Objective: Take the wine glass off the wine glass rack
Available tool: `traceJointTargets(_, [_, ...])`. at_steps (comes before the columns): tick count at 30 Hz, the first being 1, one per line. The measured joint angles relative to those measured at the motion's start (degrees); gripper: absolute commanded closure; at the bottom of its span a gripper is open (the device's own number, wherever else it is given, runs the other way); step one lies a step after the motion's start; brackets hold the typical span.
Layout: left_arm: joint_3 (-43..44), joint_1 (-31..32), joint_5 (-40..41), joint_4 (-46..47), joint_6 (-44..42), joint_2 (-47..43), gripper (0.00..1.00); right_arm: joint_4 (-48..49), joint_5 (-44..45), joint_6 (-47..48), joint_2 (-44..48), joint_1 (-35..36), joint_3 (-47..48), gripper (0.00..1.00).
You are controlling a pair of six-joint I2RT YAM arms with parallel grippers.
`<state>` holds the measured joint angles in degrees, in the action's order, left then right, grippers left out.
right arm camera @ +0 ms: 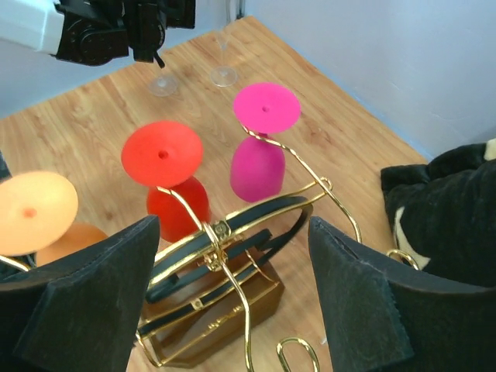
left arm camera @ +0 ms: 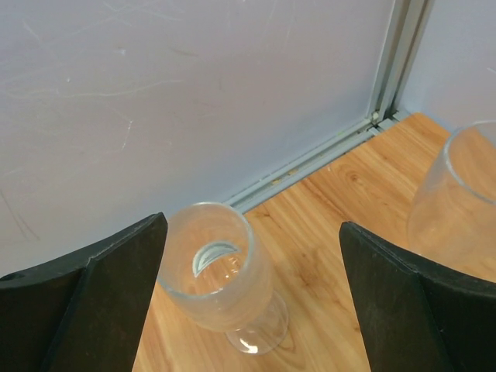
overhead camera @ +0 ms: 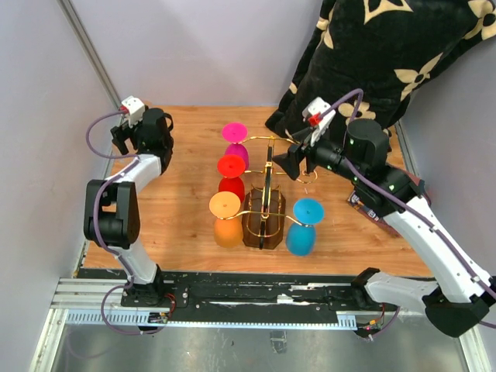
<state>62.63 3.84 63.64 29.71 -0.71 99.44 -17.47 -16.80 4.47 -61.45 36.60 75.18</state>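
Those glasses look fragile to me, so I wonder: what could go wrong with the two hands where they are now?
The right hand hovers open over the rack, where the pink glass and red glass hang close together; pulling one out might knock its neighbour. The left hand is open near a standing clear glass; a sideways move could tip it.

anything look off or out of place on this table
A black flower-patterned blanket slumps onto the table at back right, near the wine glass rack. The rack is loaded unevenly: three glasses one side, one blue glass on the other. Nothing looks spilled or broken.
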Motion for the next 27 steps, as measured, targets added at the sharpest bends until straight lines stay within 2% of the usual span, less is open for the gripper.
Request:
traceJointTargets(2, [2.43,0.0,-0.46,-7.76,4.57,-1.42,0.0,-2.01,-0.04,-2.69,-2.36,0.0,3.65,0.34])
traceJointTargets(5, [6.95,0.0,-1.97,-19.08,10.36,-3.54,0.0,-5.05,-0.35,-6.91,-7.1,-0.39,9.97,0.38])
traceJointTargets(9, [15.91,0.0,-5.66,-32.26,16.5,-6.12,0.0,-9.77,-1.18,-12.04,-14.75,-1.57,19.19,0.4])
traceJointTargets(14, [23.47,0.07,-12.13,-43.17,21.81,-10.88,0.0,-11.06,-1.16,-16.04,-16.11,-1.86,19.08,0.4])
traceJointTargets(17, [24.76,0.04,-15.04,-47.87,23.8,-14.01,0.06,-11.23,-0.79,-17.44,-14.56,-2.01,17.68,0.39])
traceJointTargets(22, [24.13,0.35,-28.24,-52.94,26.51,-17.66,0.22,-11.19,0.04,-17.99,-12.35,-2.4,17.25,0.39])
traceJointTargets(27, [24.11,2.08,-45.97,-54.77,29.07,-18.78,0.32,-11.15,1.05,-17.99,-10.75,-2.82,15.8,0.39])
